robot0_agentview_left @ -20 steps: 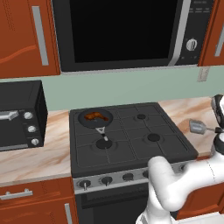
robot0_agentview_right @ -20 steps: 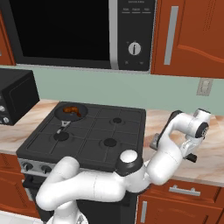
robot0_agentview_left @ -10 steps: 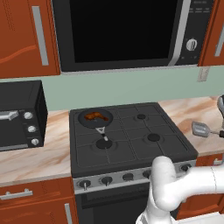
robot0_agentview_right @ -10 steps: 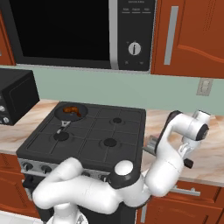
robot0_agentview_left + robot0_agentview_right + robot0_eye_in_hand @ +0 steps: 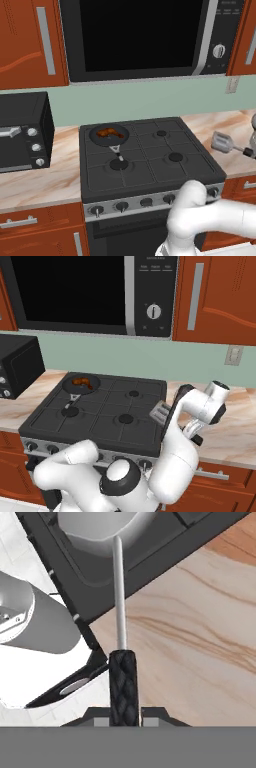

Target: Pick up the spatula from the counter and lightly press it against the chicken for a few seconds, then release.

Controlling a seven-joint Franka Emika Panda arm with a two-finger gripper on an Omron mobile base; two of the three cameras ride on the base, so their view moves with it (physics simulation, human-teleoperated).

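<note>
Holding step: gripper (image 5: 123, 722) clamped on the spatula (image 5: 221, 142) handle at the frame's right edge; next, probably carry it left to the chicken (image 5: 110, 133)

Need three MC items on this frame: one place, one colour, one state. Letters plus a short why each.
1. The pan with the chicken sits on which burner?
A. rear left
B. front right
C. front left

2. The grip of the spatula is:
A. red
B. black
C. yellow

3. The tool is:
A. open and empty
B. shut on the spatula
C. shut on the pan handle

Key:
1 A: both base views put the pan at the back left corner of the stove.
2 B: the hand view shows a dark woven grip.
3 B: the hand view shows it clamped on that grip.
</note>
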